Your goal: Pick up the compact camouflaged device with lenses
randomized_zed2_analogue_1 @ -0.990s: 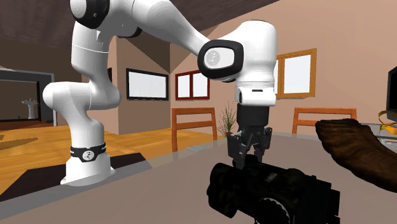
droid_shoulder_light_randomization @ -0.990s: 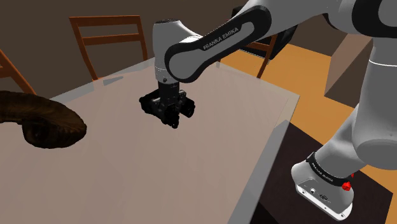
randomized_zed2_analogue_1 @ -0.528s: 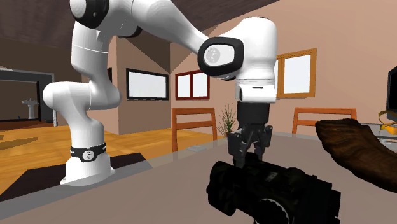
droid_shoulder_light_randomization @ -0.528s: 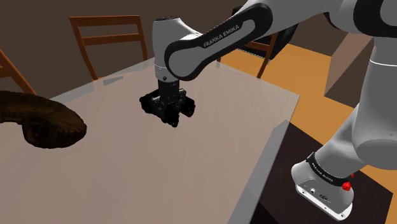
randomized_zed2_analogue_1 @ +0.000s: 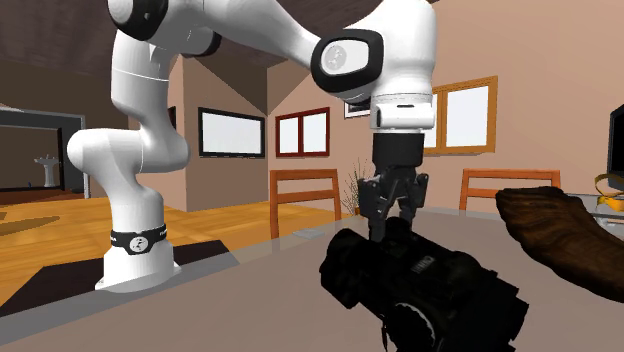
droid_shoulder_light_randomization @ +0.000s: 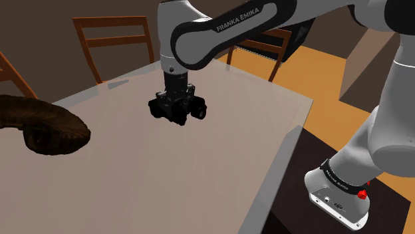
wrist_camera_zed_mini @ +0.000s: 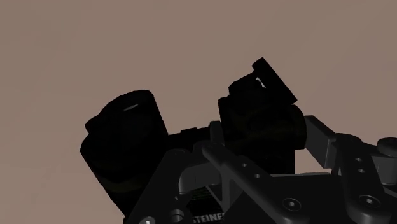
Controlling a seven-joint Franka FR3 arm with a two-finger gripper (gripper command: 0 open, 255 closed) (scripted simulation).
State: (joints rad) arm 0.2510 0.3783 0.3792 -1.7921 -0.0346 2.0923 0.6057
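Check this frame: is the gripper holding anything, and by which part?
Yes. The gripper holds the dark binocular-like device, with its jaws shut on one of the device's two barrels. The device sits tilted in the hold.

A home's dining room: wooden chairs at a table, wood-framed windows.

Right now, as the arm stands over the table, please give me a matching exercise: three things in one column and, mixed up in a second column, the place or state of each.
Things
1. binoculars
2. brown curved object
3. wooden chair

Places or states
A. stands beyond the far edge of the table
B. clasped in the pincer
C. lies on the table, at the shoulder view's left

Pairs: 1-B, 2-C, 3-A
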